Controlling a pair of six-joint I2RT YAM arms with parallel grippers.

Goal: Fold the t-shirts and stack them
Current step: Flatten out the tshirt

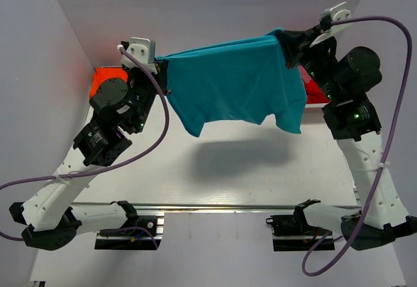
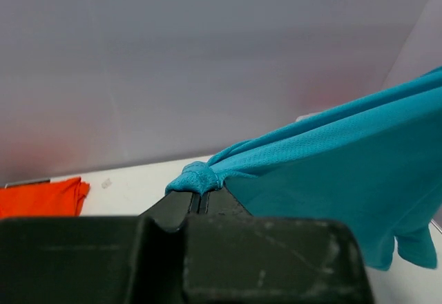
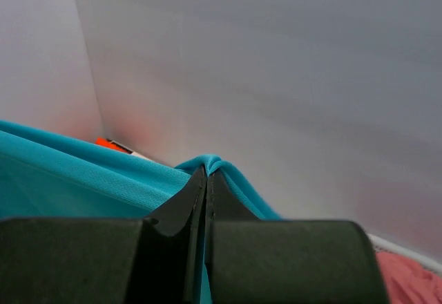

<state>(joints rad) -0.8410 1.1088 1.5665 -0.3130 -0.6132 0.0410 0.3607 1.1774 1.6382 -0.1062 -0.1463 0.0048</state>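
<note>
Item 1: teal t-shirt [image 1: 234,85], spread in the air between my two hands, hanging above the counter [image 1: 215,176].
My left hand [image 2: 199,195]: fingers pressed together, pinching one bunched corner of it.
My right hand [image 3: 207,174]: fingers pressed together, pinching the opposite corner.
Item 2: orange t-shirt [image 2: 41,198], on the counter left of my left hand.
Item 3: pink cloth [image 3: 411,276], below and right of my right hand.

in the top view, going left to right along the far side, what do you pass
orange t-shirt → left gripper → teal t-shirt → right gripper → red t-shirt
</note>
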